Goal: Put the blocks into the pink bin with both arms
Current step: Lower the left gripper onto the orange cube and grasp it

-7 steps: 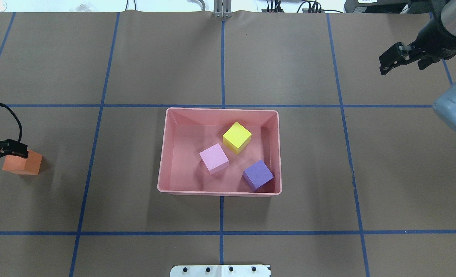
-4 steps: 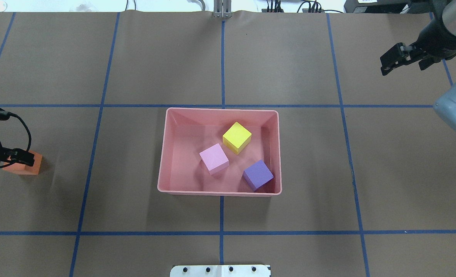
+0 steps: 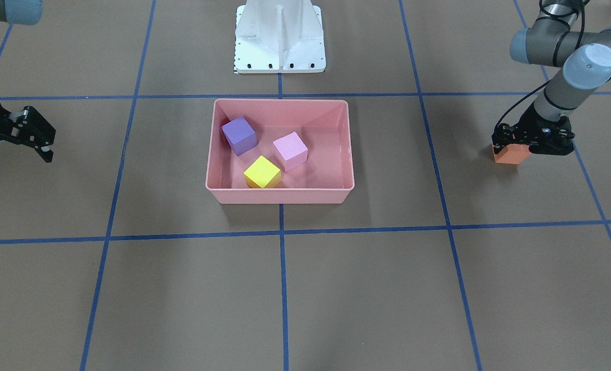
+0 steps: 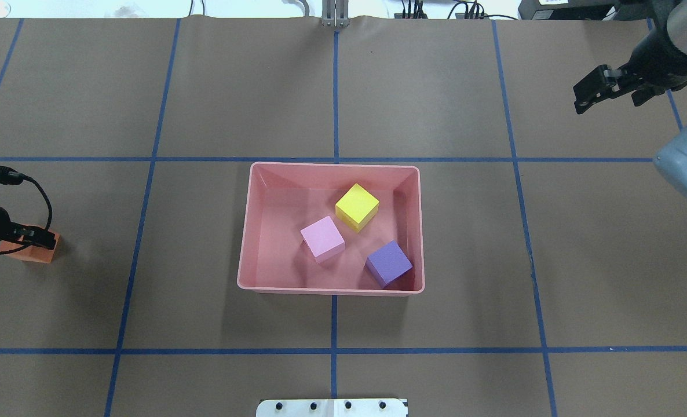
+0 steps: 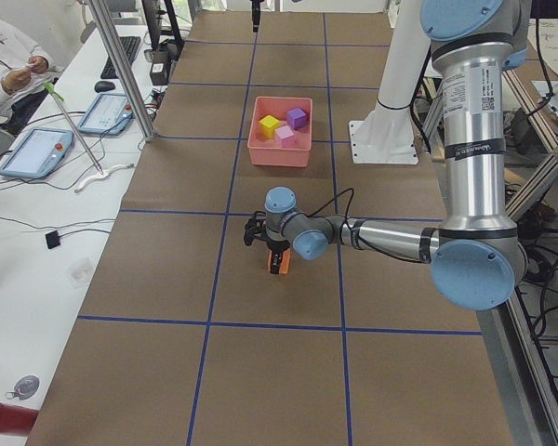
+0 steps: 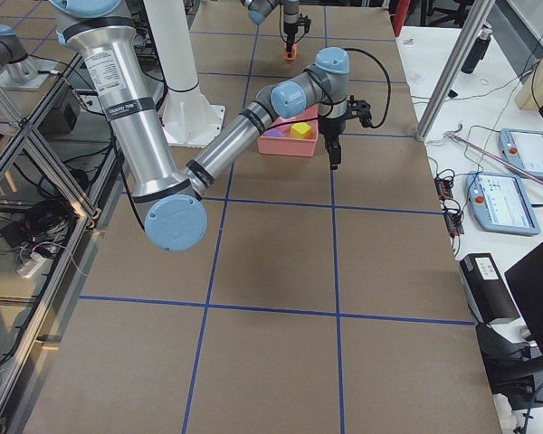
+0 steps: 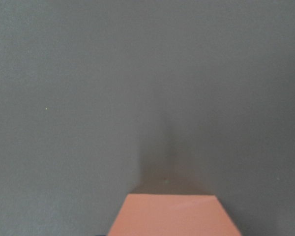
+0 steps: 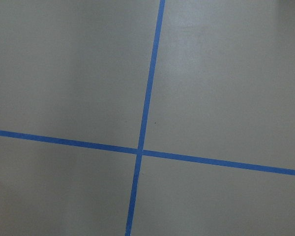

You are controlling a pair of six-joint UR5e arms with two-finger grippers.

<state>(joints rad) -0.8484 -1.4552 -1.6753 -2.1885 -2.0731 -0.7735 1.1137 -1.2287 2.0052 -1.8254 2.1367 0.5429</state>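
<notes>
Found yellow block (image 4: 357, 206), pink-lilac block (image 4: 322, 238) and purple block (image 4: 388, 263) inside pink bin (image 4: 332, 288), centre of overhead view. Located orange block (image 4: 35, 255) on counter (image 4: 204, 87) at left edge, well apart from bin. Noted left end effector (image 4: 29, 236) down over it, seemingly astride; cannot tell whether clamped. Noted right end effector (image 4: 604, 92) at upper right, fingers apart, above crossing blue tape lines (image 8: 147, 98).

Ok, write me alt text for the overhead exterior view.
A pink bin mid-table holds a yellow block, a lilac block and a purple block. At the left edge the left gripper is down over the orange block; the right gripper hangs open and empty at upper right.
</notes>
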